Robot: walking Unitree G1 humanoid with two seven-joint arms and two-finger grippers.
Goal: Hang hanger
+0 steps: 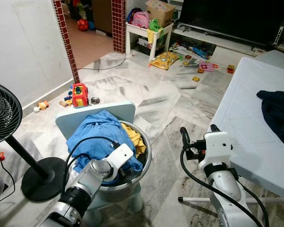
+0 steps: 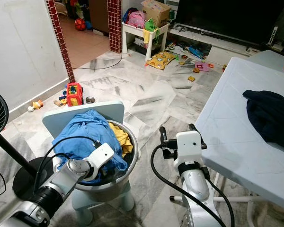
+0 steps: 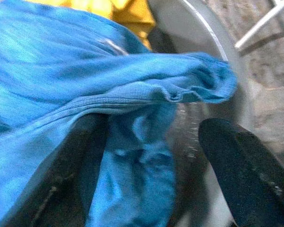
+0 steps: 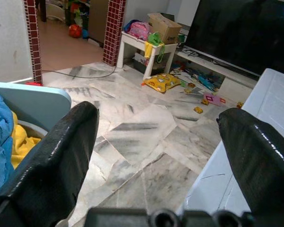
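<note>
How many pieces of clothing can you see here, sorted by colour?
Blue: 1, the blue garment heaped in the metal basin, where the left pincer reaches in
Yellow: 1, the yellow garment beneath it in the basin
Dark navy: 1, the dark garment on the white table
Dark: 1, the garment under the blue and yellow ones in the basin
Total: 4

Both head eyes look down and forward, sharing the basin [image 1: 132, 177] at 7 o'clock and table [image 1: 241, 137] at 3. Left wrist camera sits close against blue cloth [image 3: 61, 71]; right wrist faces the floor [image 4: 142, 137].
</note>
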